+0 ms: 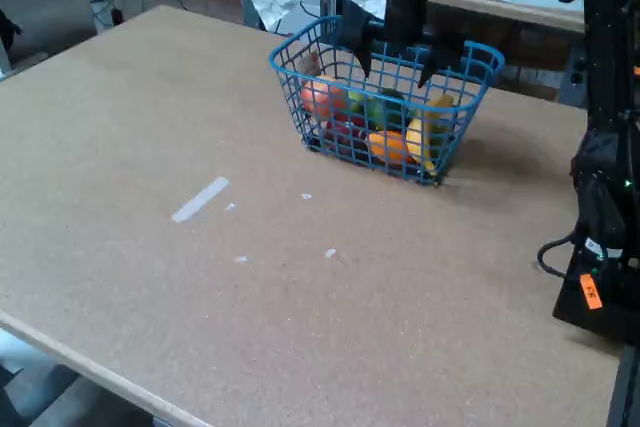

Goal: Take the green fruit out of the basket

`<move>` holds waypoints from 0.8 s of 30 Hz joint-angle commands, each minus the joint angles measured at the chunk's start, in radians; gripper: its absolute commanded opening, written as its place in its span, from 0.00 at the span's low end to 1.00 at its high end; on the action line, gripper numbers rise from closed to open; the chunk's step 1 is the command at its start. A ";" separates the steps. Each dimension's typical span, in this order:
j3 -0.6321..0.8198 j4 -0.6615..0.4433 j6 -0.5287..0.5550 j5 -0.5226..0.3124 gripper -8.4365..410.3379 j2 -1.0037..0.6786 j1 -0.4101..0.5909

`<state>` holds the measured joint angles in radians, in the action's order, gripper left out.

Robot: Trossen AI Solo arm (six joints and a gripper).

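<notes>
In the fixed view, the blue wire basket (385, 107) stands on the brown table (250, 277), toward the far side and right of the middle. Inside it lie several fruits packed close together: a reddish-orange one (322, 99) at the basket's left end, a dark red one (345, 127) below it, an orange fruit (388, 147) low against the near wall, and a yellow piece (432, 127) at the right end. The green fruit (383, 107) sits in the middle of the basket, between the reddish-orange one and the yellow piece, partly hidden behind the mesh.

The black arm comes down from above the basket's far rim, and its hand (400, 59) hangs just over the basket's middle, above the green fruit. Two dark fingers (358, 42) spread outward to either side, so the hand stands apart and grips nothing.

On the table in front of the basket, well apart from it, lies a strip of pale tape (200, 199), with a few small pale scraps (330, 253) nearer the middle. To the basket's right, at the table's edge, stands a black stand with cables (600, 197) and an orange tag (591, 292).
</notes>
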<state>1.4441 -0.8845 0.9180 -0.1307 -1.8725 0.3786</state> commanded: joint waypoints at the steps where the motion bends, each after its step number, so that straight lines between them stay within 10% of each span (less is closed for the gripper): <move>1: -0.024 0.006 0.008 0.003 0.98 0.001 0.000; 24: -0.149 0.150 0.031 -0.032 0.98 0.001 0.001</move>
<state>1.3010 -0.7517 0.9443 -0.1345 -1.8721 0.3790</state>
